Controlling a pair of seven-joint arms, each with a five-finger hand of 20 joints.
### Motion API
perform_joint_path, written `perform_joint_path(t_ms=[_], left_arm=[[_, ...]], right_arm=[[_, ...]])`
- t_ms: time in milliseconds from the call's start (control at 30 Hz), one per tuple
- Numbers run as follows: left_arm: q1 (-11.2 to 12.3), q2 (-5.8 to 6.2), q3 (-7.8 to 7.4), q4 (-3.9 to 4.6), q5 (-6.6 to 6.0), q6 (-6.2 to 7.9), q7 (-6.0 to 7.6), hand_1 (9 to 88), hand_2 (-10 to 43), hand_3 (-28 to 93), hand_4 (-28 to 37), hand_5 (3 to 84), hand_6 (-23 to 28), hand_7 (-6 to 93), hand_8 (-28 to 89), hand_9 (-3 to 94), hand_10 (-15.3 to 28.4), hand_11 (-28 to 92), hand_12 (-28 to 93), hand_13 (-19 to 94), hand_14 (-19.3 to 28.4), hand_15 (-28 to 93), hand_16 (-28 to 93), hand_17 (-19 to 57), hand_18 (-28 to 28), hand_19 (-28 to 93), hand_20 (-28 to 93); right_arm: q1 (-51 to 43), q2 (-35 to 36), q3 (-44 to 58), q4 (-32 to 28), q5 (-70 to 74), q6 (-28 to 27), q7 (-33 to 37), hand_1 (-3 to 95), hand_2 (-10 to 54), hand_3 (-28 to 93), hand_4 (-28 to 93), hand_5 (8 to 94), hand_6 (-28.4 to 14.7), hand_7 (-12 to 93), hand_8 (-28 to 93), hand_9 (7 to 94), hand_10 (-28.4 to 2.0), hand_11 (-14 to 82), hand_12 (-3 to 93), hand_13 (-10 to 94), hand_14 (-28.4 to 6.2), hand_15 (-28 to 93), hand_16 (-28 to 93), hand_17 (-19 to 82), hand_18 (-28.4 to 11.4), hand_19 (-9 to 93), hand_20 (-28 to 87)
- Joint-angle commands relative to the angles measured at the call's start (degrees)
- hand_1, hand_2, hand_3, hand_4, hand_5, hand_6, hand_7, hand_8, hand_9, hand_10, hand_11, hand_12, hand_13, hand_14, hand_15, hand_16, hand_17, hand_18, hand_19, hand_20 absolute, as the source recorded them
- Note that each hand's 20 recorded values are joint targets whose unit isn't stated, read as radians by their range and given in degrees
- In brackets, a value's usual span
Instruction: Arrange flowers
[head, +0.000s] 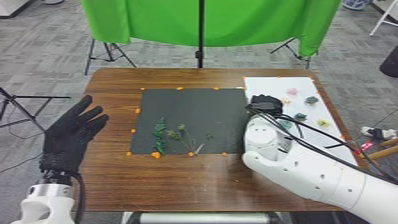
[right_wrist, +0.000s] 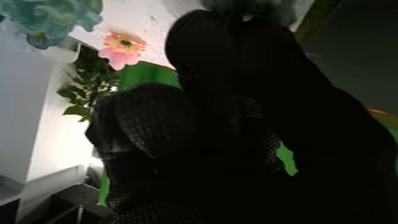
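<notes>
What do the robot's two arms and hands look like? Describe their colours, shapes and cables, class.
Both arms, left and right, are white with smooth, rounded casings. Black cables run along them. The left hand and right hand wear black fabric gloves; the right glove has mesh-like patches.

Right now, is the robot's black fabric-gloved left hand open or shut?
Open: the black fabric-gloved left hand has its fingers straight and spread, holding nothing.

Leafy green stems (head: 160, 136) lie on the dark mat (head: 191, 110).
</notes>
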Motion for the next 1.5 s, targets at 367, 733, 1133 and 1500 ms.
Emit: perform_joint_path(t_ms=[367,733,1133,1500], left_arm=[[1.1,-0.6,-0.42,0.01,0.08,0.17,-0.74,26.4,8.2,78,-21.3,40.6,10.0,10.1,-9,36.9,21.2,24,10,26,28.4,53,-10,-8.9,28.4,61,-2],[1.25,-0.83,-0.71,-0.27,0.57,-0.29,-1.03,26.4,8.2,78,-21.3,40.6,10.0,10.1,-9,36.9,21.3,24,10,26,28.4,53,-10,-8.9,28.4,61,-2],[0.82,-1.39,-0.59,0.32,0.69,-1.43,-0.65,26.2,7.4,78,-21.3,40.5,9.9,10.0,-9,36.8,21.2,24,10,26,28.4,53,-10,-9.0,28.4,61,-2],[0.55,-1.23,-0.65,0.39,0.64,-1.59,-1.14,26.0,7.0,79,-21.6,40.5,9.9,10.0,-9,36.9,21.1,24,10,26,28.4,52,-10,-9.0,28.4,61,-1]], right_arm=[[-5.63,5.53,4.98,-6.04,-5.3,19.3,-1.89,55.8,-9.5,73,-28,90.7,-3.8,20,9,91.8,-11.1,44.2,21.6,82,-7.9,77,24,50,-21.4,93,50],[-12.25,1.87,9.96,-17.75,-6.65,11.7,-2.82,56.2,-9.5,74,-28,91.5,-4.8,20,11,92.5,-11.7,44.2,22.1,83,-8.7,78,24,51,-22.4,93,53],[-16.72,-2.92,9.15,-16.08,-5.18,5.56,-2.01,55.1,-9.5,73,-27,91.2,-4.3,19,11,91.7,-12.1,45.1,21.4,82,-9.4,78,23,51,-23.0,93,55],[-17.12,-4.26,8.53,-15.59,-4.52,1.59,-2.02,49.3,-9.5,66,-27,88.6,-4.1,18,8,89.2,-12.4,44.6,21.1,80,-10.2,77,23,49,-23.9,93,53]])
